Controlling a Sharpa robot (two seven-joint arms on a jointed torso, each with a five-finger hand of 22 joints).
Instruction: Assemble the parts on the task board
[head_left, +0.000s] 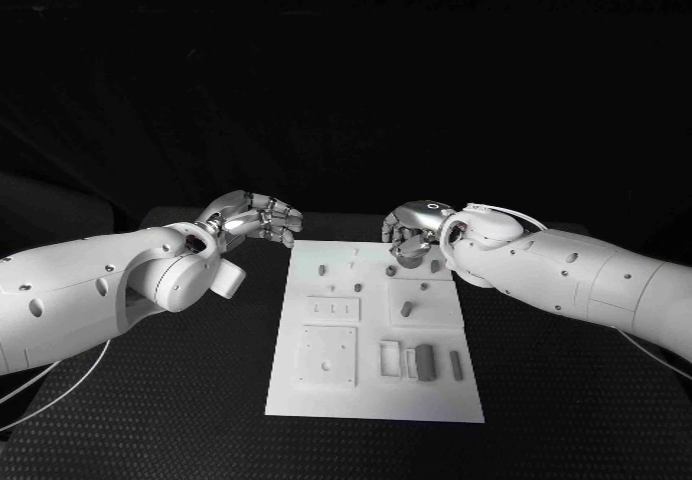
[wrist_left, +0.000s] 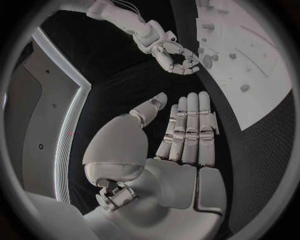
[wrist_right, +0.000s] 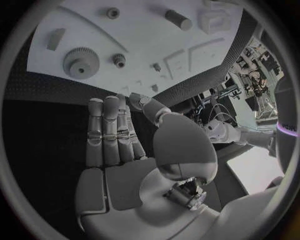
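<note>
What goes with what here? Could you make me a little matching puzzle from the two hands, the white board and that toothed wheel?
Things:
1. left hand
2. right hand
3. task board
4. gear

Places:
A. lies flat on the board, near the right hand
B. white plate in the middle of the black table
C. above the table, just off the board's far left corner
D. at the board's far right corner

Pairs: 1-C, 2-D, 3-B, 4-A
</note>
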